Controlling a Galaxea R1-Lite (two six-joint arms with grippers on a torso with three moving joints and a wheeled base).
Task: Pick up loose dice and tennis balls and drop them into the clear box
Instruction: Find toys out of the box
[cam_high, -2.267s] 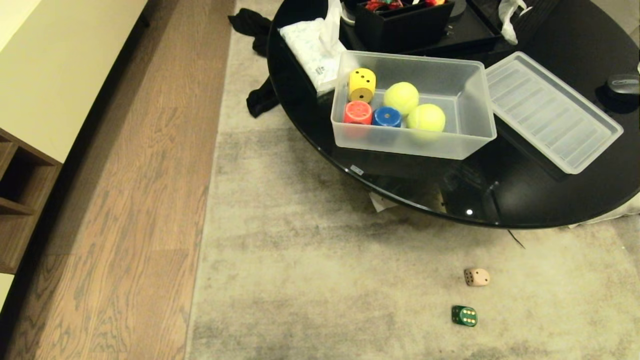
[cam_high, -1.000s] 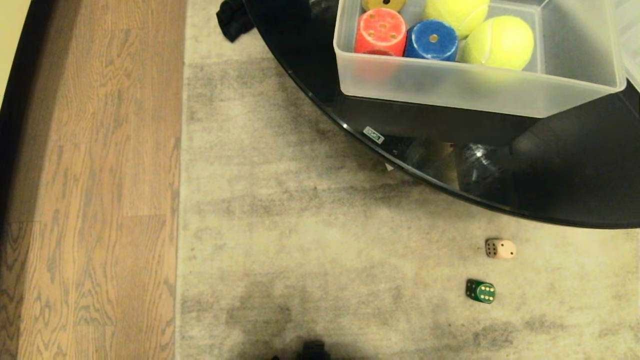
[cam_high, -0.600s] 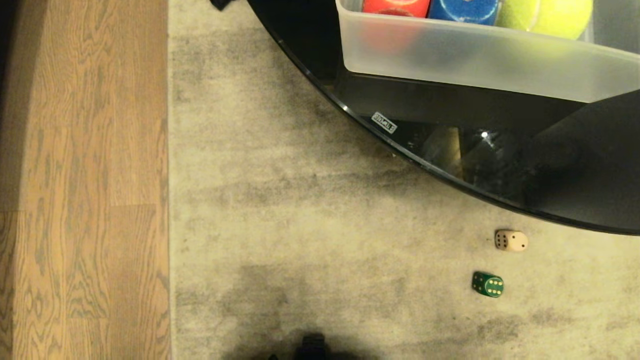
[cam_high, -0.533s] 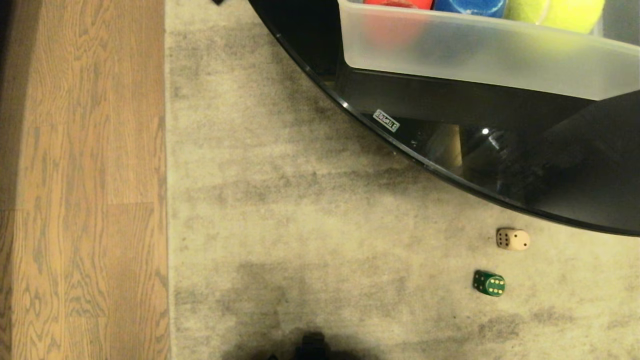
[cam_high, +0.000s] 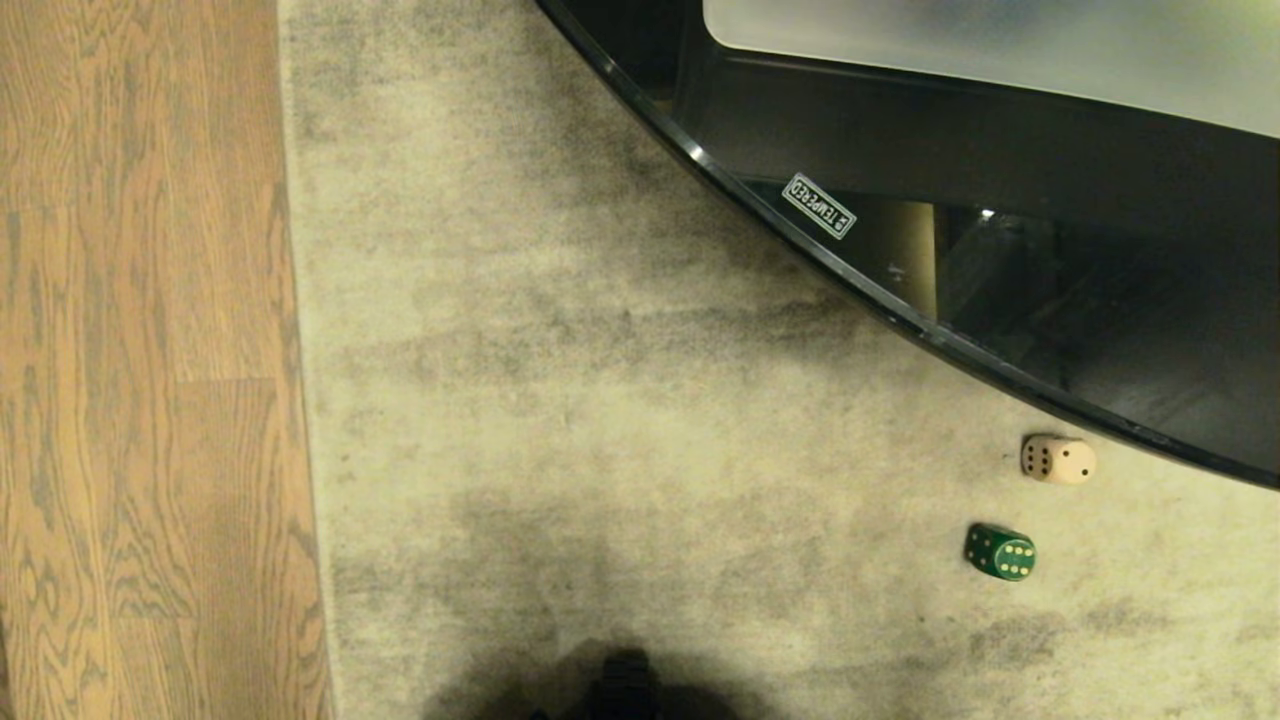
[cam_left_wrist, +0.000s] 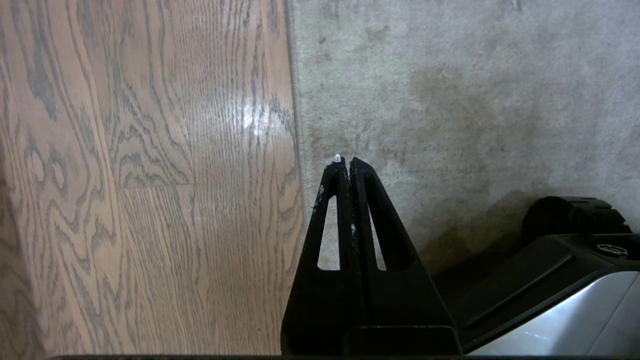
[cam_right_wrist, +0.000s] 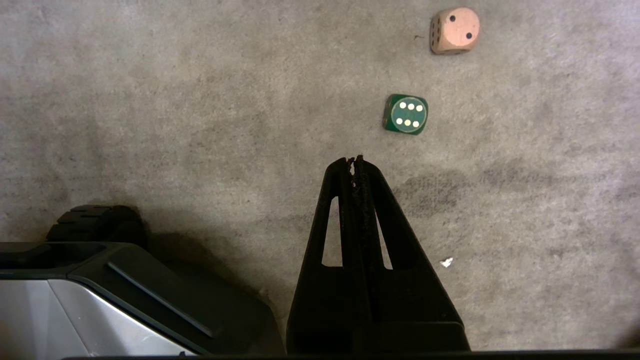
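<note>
Two dice lie on the beige rug close to the table's rim: a cream die (cam_high: 1058, 460) with dark pips and, nearer to me, a dark green die (cam_high: 1000, 552) with yellow pips. The right wrist view shows the green die (cam_right_wrist: 405, 114) a short way beyond my right gripper (cam_right_wrist: 352, 161), with the cream die (cam_right_wrist: 454, 30) farther off. That gripper is shut and empty. My left gripper (cam_left_wrist: 345, 162), also shut and empty, hangs over the seam between rug and wood floor. Only the frosted front wall of the clear box (cam_high: 1000, 50) shows on the table. The tennis balls are out of view.
A round black glass table (cam_high: 900, 180) with a "tempered" sticker (cam_high: 819, 206) overhangs the rug at the upper right. Wood flooring (cam_high: 140, 360) runs along the left. My base's black wheel (cam_right_wrist: 95, 223) and grey shell (cam_left_wrist: 565, 310) show in the wrist views.
The head view has tilted down and come closer: table and box slid up out of the picture, hiding the box's contents. The two dice have kept their places on the rug.
</note>
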